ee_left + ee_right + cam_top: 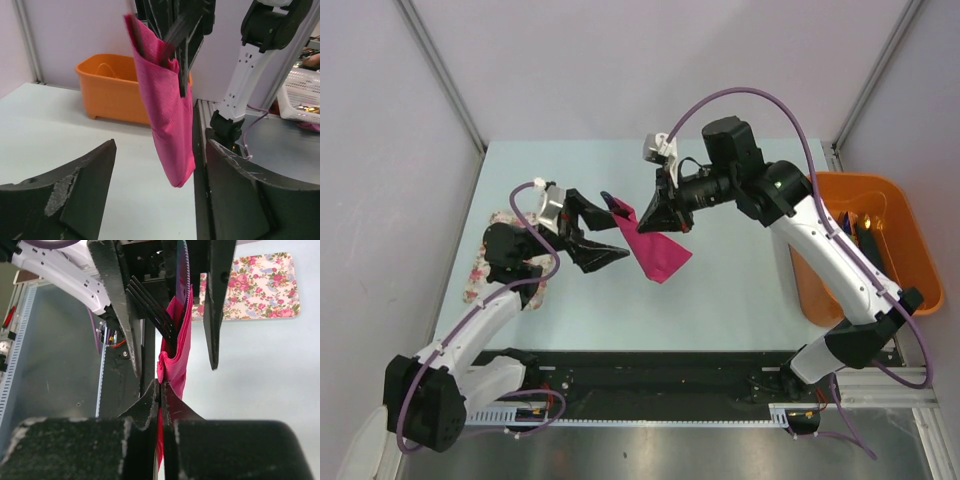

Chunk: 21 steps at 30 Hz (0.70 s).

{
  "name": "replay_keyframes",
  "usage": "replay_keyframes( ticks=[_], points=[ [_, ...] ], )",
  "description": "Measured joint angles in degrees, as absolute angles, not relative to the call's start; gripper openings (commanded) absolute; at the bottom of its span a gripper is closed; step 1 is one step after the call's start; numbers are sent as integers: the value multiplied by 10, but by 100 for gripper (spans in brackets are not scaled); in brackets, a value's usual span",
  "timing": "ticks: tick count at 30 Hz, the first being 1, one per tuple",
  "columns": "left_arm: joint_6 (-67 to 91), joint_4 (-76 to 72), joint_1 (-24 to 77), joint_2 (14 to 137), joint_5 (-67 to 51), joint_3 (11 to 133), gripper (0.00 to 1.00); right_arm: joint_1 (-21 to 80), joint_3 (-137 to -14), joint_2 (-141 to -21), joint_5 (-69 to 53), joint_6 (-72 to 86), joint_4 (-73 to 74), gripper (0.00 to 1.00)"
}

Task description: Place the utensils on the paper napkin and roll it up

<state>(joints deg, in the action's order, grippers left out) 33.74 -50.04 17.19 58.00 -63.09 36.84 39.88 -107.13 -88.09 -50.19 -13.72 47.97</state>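
The magenta paper napkin [658,250] is folded into a loose roll and hangs in the air between my two grippers. My right gripper [662,214] is shut on its upper edge, seen pinched in the right wrist view [161,386]. Utensils poke out of the roll: a black fork [152,307] and a purple-edged piece [182,265]; in the left wrist view they show as dark sticks [183,55] in the napkin [167,115]. My left gripper [618,232] is open, its jaws either side of the napkin's open end [161,145], not touching it.
The floral cloth mat [482,262] lies at the table's left edge, under my left arm, and shows in the right wrist view [260,285]. The orange tub [880,215] with dark clutter stands off the table's right edge; it also shows in the left wrist view [107,85].
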Motion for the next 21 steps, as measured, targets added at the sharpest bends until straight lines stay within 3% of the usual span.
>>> replay_keyframes(
  ticks=[13, 21],
  points=[
    [396, -560, 258, 613, -601, 371, 67, 439, -1062, -862, -452, -154, 491, 0],
    [423, -566, 269, 618, -579, 375, 46, 457, -1062, -856, -437, -157, 490, 0]
  ],
)
